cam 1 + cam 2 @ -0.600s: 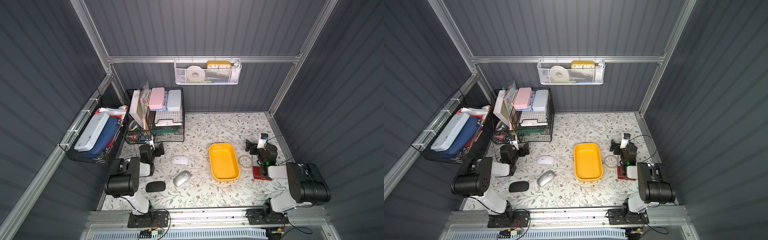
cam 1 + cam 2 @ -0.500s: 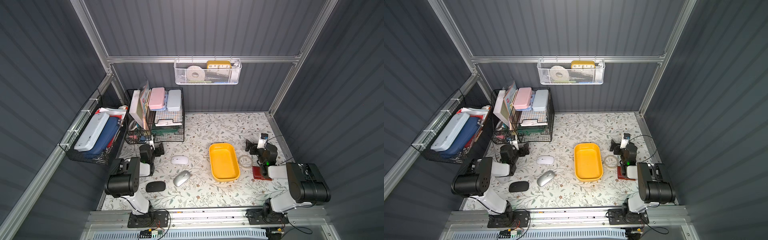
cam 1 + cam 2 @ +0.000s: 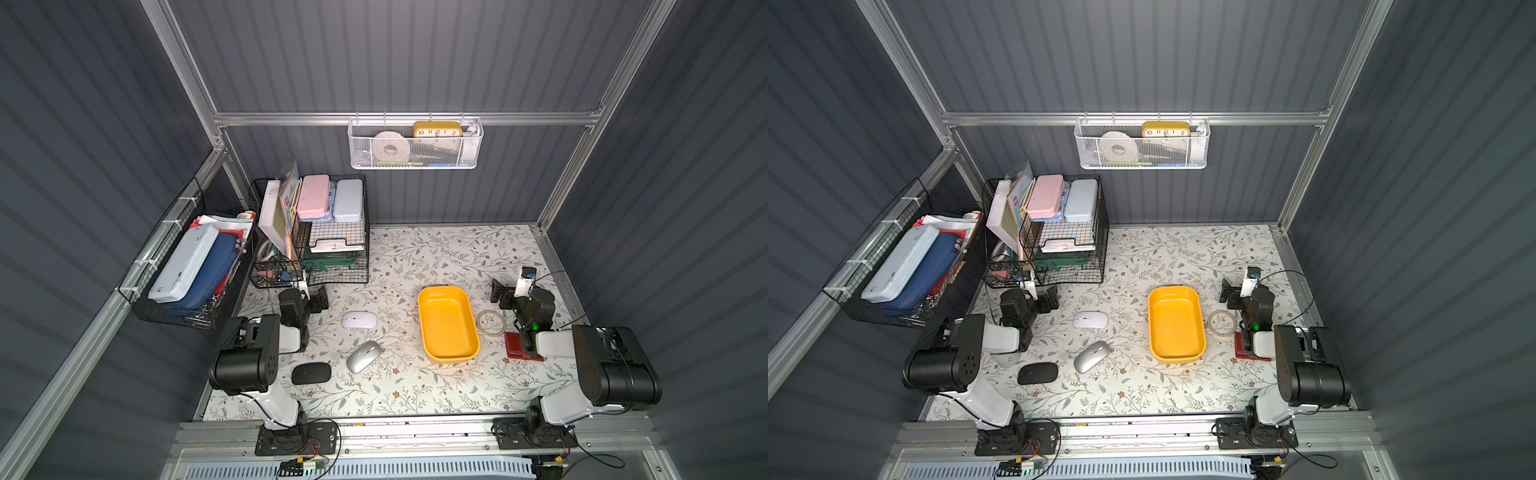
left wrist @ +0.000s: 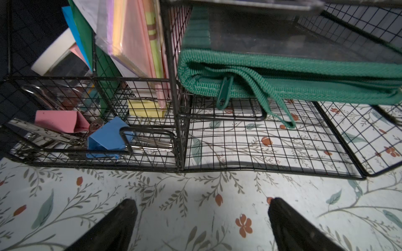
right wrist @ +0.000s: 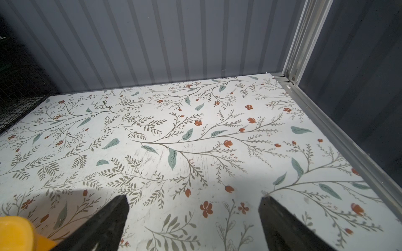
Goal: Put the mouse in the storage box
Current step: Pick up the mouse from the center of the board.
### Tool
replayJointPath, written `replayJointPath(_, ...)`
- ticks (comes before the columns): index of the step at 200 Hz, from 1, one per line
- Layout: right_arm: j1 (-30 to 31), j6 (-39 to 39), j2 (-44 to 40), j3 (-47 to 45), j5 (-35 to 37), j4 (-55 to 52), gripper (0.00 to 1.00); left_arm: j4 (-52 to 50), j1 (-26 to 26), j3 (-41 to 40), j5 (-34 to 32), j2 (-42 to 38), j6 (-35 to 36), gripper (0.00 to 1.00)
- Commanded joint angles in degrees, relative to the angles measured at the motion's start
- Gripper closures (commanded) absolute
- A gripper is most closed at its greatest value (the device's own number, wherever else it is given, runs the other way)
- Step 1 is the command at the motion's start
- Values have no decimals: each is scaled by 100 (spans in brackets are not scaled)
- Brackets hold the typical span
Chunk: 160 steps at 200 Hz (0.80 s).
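The storage box [image 3: 446, 328] was smooth mustard-yellow plastic with a soft sheen. The white mouse [image 3: 359, 320] looked like smooth satin plastic, the silver mouse [image 3: 364, 356] carried a metallic gloss, and the black mouse [image 3: 311, 373] was matt. The floral-printed table covering [image 5: 152, 156] showed fine scuffs. The black rack [image 4: 180, 134] was thin coated metal wire, and the green pouch [image 4: 304, 65] in it was ribbed woven cloth. The wall basket [image 3: 415, 153] was white metal mesh.

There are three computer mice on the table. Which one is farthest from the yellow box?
The black mouse, the one nearest the front; the white mouse and silver mouse lie nearer the box.
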Motion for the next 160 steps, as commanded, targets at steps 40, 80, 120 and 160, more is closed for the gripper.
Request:
replayJointPath(40, -21, -45, 64, 96, -55, 146, 1, 124, -39, 106, 117, 52, -79, 1)
replayJointPath(80, -23, -50, 79, 117, -17, 138, 1, 114, -39, 112, 97, 54, -77, 1)
replayJointPath(120, 233, -123, -1016, 854, 704, -2099, 1, -3347, -304, 1615, -1394, -1080, -840, 1)
replayJointPath(160, 427, 1369, -2440, 1009, 1285, -3135, 1, -5917, -291, 2742, -1594, -1519, -2317, 1)
